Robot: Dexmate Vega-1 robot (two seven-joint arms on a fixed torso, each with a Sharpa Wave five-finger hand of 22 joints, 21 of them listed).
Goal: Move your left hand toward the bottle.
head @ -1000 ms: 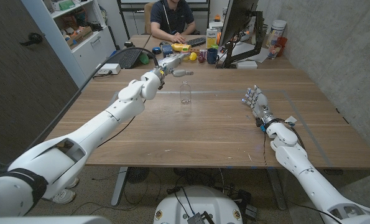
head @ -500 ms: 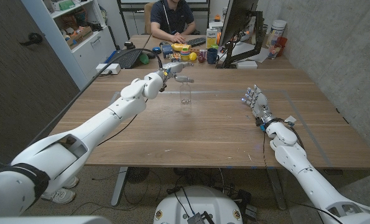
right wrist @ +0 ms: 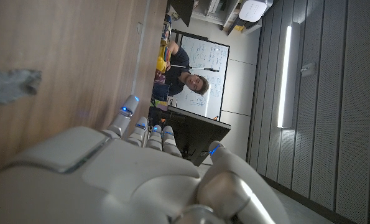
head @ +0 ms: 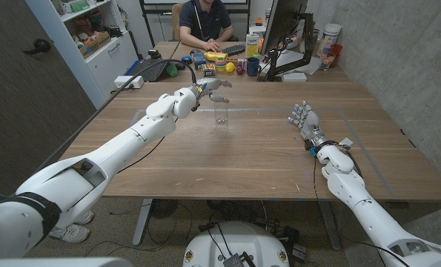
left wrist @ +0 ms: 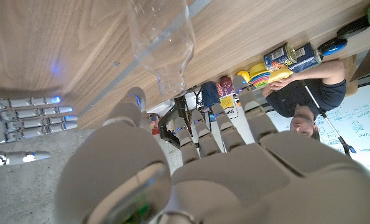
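A clear, empty plastic bottle (head: pixel 221 112) stands upright on the wooden worktop (head: pixel 242 156), a little left of centre and toward the far side. In the left wrist view the bottle's (left wrist: pixel 161 43) neck and shoulder appear close beyond the fingertips (left wrist: pixel 134 99).

The left hand (head: pixel 211 87) hangs in the air just above and beyond the bottle's top, not touching it, at the end of a long white arm stretched across the worktop. Its fingers are apart and it grips nothing; the left wrist view shows that hand (left wrist: pixel 191 168) from behind with its fingers extended toward the bottle.

The right hand (head: pixel 304 119) sits well apart on the worktop's right side, fingers extended and holding nothing; it also shows in the right wrist view (right wrist: pixel 141 168).

Beyond the far edge, a person in a dark shirt (head: pixel 205 22) sits at an adjoining desk with a black keyboard (head: pixel 152 70), a dark monitor (head: pixel 283 30), a blue mug (head: pixel 253 67) and yellow objects (head: pixel 217 56).
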